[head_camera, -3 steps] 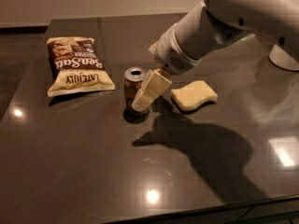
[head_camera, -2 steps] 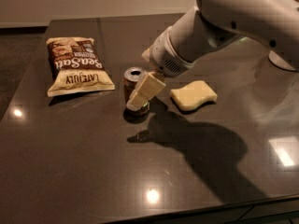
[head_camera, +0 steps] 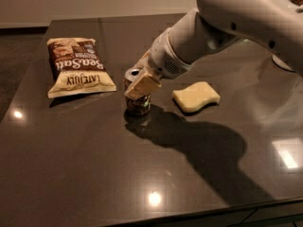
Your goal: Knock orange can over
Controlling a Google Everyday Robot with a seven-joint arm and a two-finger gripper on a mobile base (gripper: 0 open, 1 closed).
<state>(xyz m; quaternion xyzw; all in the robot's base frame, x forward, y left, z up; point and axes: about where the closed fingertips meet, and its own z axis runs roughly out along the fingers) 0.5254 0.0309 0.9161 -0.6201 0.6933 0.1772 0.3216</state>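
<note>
The orange can (head_camera: 137, 103) stands upright on the dark table (head_camera: 94, 164), near its middle. Only its silver top rim and lower side show. My gripper (head_camera: 142, 85) reaches in from the upper right on the white arm and sits right against the can's upper right side, covering part of it. A cream-coloured finger (head_camera: 143, 86) lies across the can's top edge.
A brown-and-cream chip bag (head_camera: 78, 66) lies flat to the left of the can. A pale yellow sponge (head_camera: 196, 96) lies to the can's right. The arm's shadow falls across the table in front of the can. The table's front edge runs along the bottom.
The gripper has shifted slightly left, closer onto the can. The can still stands upright in the same spot.
</note>
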